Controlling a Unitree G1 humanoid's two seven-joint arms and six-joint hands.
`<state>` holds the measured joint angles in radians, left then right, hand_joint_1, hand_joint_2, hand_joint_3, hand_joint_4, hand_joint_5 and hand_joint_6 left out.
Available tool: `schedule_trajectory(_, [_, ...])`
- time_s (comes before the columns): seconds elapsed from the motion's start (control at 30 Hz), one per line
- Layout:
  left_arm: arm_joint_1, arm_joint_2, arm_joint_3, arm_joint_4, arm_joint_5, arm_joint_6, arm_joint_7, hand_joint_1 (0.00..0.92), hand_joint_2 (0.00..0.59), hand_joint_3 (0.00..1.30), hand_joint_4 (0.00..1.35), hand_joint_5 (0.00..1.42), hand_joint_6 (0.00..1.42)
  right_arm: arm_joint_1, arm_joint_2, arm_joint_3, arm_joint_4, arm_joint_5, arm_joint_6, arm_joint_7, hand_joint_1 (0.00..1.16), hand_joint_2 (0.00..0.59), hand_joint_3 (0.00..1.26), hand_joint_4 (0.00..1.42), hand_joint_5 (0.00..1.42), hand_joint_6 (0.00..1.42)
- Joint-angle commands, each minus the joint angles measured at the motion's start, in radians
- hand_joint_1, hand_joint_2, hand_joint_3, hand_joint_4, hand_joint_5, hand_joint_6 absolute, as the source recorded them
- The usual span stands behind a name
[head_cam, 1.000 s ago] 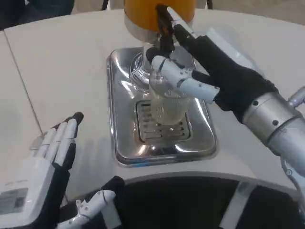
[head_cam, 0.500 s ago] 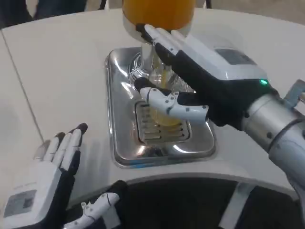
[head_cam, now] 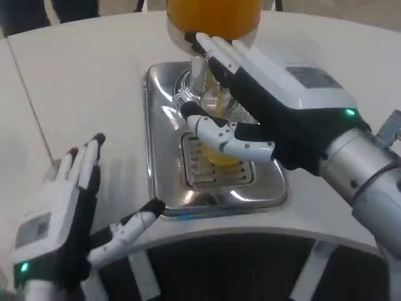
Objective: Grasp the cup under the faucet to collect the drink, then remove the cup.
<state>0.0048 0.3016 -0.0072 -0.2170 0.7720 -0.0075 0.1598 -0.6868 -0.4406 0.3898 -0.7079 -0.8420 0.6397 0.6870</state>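
A clear plastic cup [head_cam: 216,128] with orange drink in its bottom stands on the silver drip tray [head_cam: 163,169], under the faucet of the orange drink dispenser [head_cam: 213,15]. My right hand [head_cam: 263,113] is open by the cup on the right: thumb across its front, fingers reaching behind it toward the faucet. Most of the cup is hidden by this hand. My left hand [head_cam: 66,213] hovers at the lower left with fingers spread, holding nothing, well clear of the tray.
The white table [head_cam: 81,81] stretches to the left and behind the tray. Its curved front edge [head_cam: 250,229] runs just below the tray, with a dark gap beneath.
My right hand turned palm-down a second ago, and orange drink has appeared in the cup. My left hand has moved and tilted, thumb out toward the tray.
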Motion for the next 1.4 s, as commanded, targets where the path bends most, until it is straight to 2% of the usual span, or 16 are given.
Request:
schedule_trajectory(0.03, [-0.053,-0.015,-0.045,0.046,0.003,0.004,0.02,0.106,0.085,0.0,0.0,0.0,0.0,0.013,0.025,0.008,0.021,0.003,-0.01,0.049,0.18,0.513,0.0,0.0,0.0,0.01])
schedule_trajectory(0.17, [-0.097,-0.025,-0.08,0.079,-0.001,0.005,0.028,0.113,0.082,0.0,0.0,0.0,0.0,0.006,0.045,-0.002,0.036,-0.018,-0.012,0.051,0.2,0.525,0.0,0.0,0.0,0.02])
schedule_trajectory(0.47, [-0.185,-0.052,-0.115,0.146,-0.026,0.007,0.04,0.123,0.07,0.0,0.0,0.0,0.0,0.067,0.091,-0.036,0.022,-0.078,-0.013,0.007,0.24,0.535,0.0,0.0,0.0,0.02])
schedule_trajectory(0.7, [-0.23,-0.056,-0.141,0.189,-0.034,-0.001,0.045,0.126,0.068,0.0,0.0,0.0,0.0,0.155,0.15,-0.094,-0.002,-0.106,-0.028,-0.095,0.28,0.533,0.0,0.0,0.0,0.02])
schedule_trajectory(0.83, [-0.242,-0.058,-0.151,0.201,-0.037,-0.006,0.046,0.123,0.067,0.0,0.0,0.0,0.0,0.238,0.221,-0.14,-0.035,-0.109,-0.035,-0.211,0.3,0.547,0.0,0.0,0.0,0.02])
schedule_trajectory(0.93, [-0.248,-0.061,-0.158,0.208,-0.037,-0.006,0.048,0.124,0.066,0.0,0.0,0.0,0.0,0.284,0.261,-0.168,-0.038,-0.09,-0.055,-0.271,0.38,0.531,0.0,0.0,0.0,0.02])
schedule_trajectory(1.03, [-0.254,-0.065,-0.162,0.221,-0.049,-0.015,0.051,0.127,0.062,0.0,0.0,0.0,0.0,0.347,0.292,-0.184,-0.047,-0.08,-0.088,-0.342,0.4,0.53,0.0,0.0,0.0,0.02])
schedule_trajectory(1.13, [-0.259,-0.064,-0.167,0.229,-0.053,-0.021,0.058,0.127,0.058,0.0,0.0,0.0,0.0,0.397,0.264,-0.177,-0.06,-0.101,-0.137,-0.351,0.4,0.528,0.0,0.0,0.0,0.02])
schedule_trajectory(1.3, [-0.277,-0.068,-0.168,0.256,-0.091,-0.032,0.056,0.123,0.055,0.0,0.0,0.0,0.0,0.527,0.142,-0.176,-0.107,-0.18,-0.276,-0.317,0.45,0.506,0.0,0.0,0.0,0.02])
schedule_trajectory(1.4, [-0.289,-0.069,-0.17,0.276,-0.11,-0.048,0.067,0.136,0.044,0.0,0.0,0.0,0.0,0.61,0.11,-0.199,-0.128,-0.176,-0.33,-0.31,0.5,0.485,0.0,0.0,0.0,0.02])
